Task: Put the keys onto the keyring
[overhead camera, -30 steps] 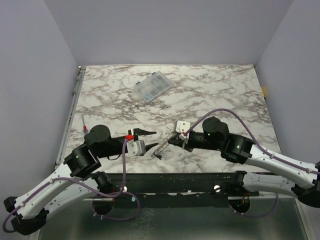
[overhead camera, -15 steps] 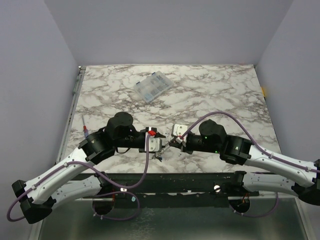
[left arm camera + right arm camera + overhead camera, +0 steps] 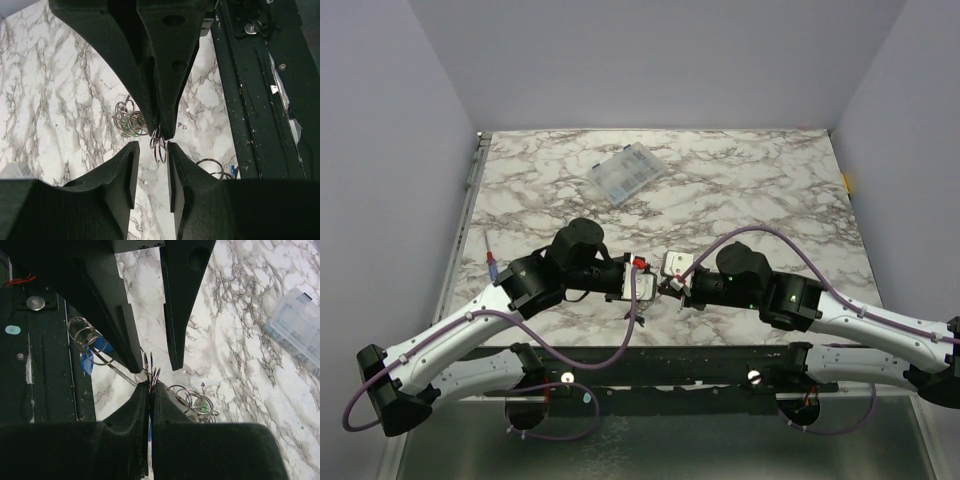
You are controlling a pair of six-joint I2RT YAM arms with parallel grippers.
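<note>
Metal wire: a small bunch of thin rings, which I take to be the keyring point(image 3: 151, 369), is pinched in the right gripper point(image 3: 150, 384). Its jaws are fully closed on the bunch, well above the marble table point(image 3: 760, 190).

Change over the last second: the left arm has swung in from the left, and the left gripper point(image 3: 152, 146) now faces the right one tip to tip. Its jaws have narrowed but a gap remains. They sit either side of the hanging rings and hold nothing. The right grip has not budged. To me this looks like a handover or a two-handed ring opening about to start.

The keys point(image 3: 129, 122) hang in the air just beside the meeting point, as a cluster on small rings with a green bit showing. A blue-headed key point(image 3: 96, 352) hangs from the held bunch.

Room: the work sits close to the table's near edge, right against the rail, so there is little slack on that side. Open marble lies beyond. The clear box point(image 3: 628, 172) and the screwdriver point(image 3: 490, 260) are well apart.
</note>
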